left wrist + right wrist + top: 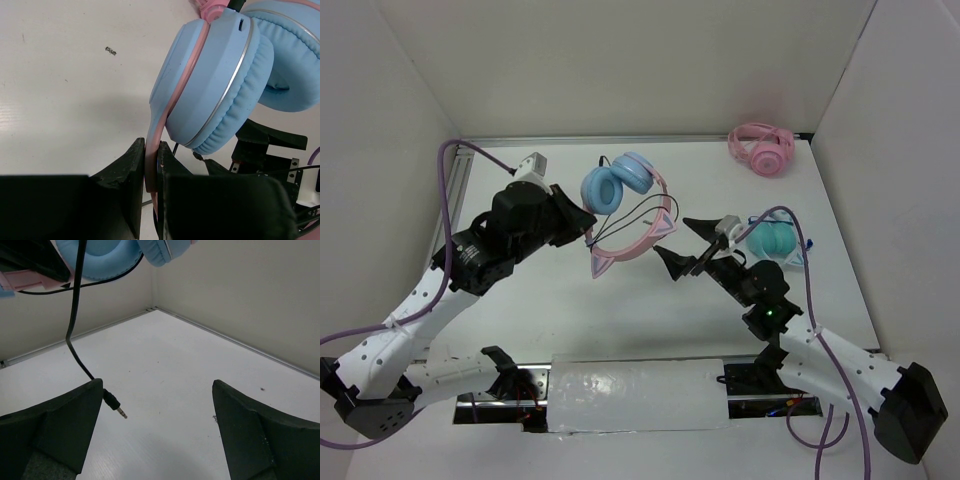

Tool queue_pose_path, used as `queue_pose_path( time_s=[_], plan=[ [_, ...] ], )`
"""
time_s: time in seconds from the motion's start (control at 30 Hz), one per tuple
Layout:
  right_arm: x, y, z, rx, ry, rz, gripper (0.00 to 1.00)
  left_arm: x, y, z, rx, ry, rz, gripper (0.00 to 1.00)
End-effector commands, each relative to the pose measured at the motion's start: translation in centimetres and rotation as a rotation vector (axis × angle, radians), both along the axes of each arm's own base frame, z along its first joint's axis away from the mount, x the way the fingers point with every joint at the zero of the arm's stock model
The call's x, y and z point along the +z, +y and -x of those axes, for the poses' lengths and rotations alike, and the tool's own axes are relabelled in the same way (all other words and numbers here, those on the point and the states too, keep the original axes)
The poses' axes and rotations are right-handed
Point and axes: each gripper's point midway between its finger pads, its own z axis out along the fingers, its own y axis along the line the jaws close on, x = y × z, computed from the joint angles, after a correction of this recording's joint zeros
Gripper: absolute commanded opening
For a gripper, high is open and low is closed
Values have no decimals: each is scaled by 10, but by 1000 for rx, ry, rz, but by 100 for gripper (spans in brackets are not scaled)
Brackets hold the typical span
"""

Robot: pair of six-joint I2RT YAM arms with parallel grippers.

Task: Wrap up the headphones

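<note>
The headphones (617, 183), with light blue ear cups and a pink cat-ear headband (638, 238), are held above the table. My left gripper (583, 226) is shut on the headband; in the left wrist view (151, 167) the pink band sits clamped between the jaws, below the blue cup (215, 85). The thin black cable (75, 315) hangs down from the cups, and its plug (116, 408) dangles just beside my right gripper's left finger. My right gripper (686, 246) is open and empty in the right wrist view (157, 385), to the right of and below the headphones.
All-pink headphones (761, 148) lie at the back right corner. Teal headphones (772, 240) lie just behind my right arm. White walls enclose the table on the left, back and right. A white block (638, 395) sits at the near edge between the arm bases.
</note>
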Motion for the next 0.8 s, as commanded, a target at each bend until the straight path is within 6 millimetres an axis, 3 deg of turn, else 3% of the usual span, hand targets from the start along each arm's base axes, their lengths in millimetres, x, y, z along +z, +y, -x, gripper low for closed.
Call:
queue_pose_path(
  time_s=[0.0,0.27,0.63,0.7,0.77],
  plan=[
    [23,7,2,25,-55,-1,97,61,-4,5,-12,-132,161,0],
    [22,8,9,53,-53,19,98,62,-1,6,-4,-135,155,0],
    [16,21,-4,59,-61,34,92,70,0,15,-42,-155,162,0],
    [14,26,-4,82,-59,43,87,72,-2,17,-58,-161,166,0],
    [11,32,-3,111,-54,53,66,75,-1,18,-60,-166,171,0]
  ],
)
